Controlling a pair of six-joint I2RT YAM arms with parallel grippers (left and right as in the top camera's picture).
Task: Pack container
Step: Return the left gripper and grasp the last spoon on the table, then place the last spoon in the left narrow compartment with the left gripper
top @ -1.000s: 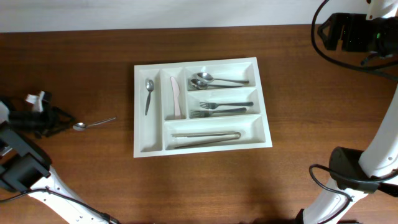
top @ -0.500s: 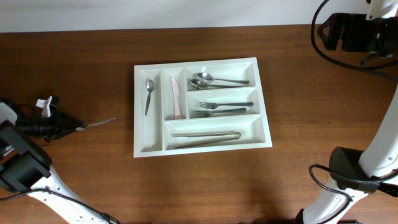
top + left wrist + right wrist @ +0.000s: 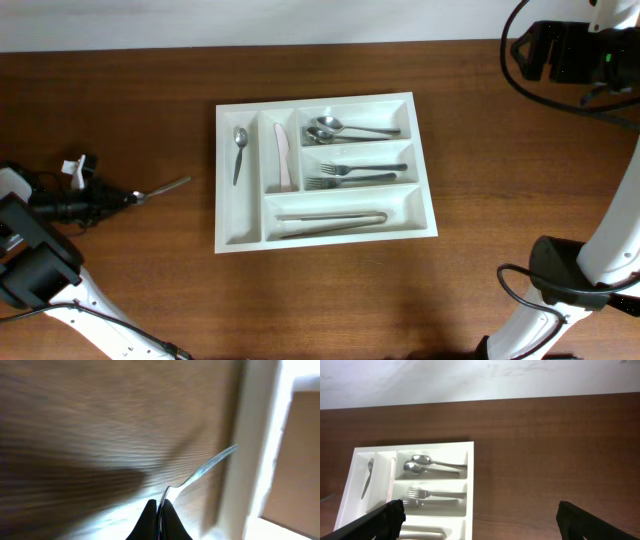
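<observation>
A metal utensil [image 3: 165, 185] is being held clamped in the left gripper [image 3: 128, 197], left of the container [image 3: 330, 98] lying between both grippers, so a carry rightward over the container's wall into a narrow compartment [image 3: 230, 210] is apparently being called for, while the right gripper [image 3: 479, 510] is being held with fingers apart.

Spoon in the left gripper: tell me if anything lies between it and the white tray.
Nothing visible does. The left gripper holds the spoon by one end, handle pointing at the container, with only bare table between the handle tip and the container's left wall. A second spoon already lies in the nearest compartment.
</observation>
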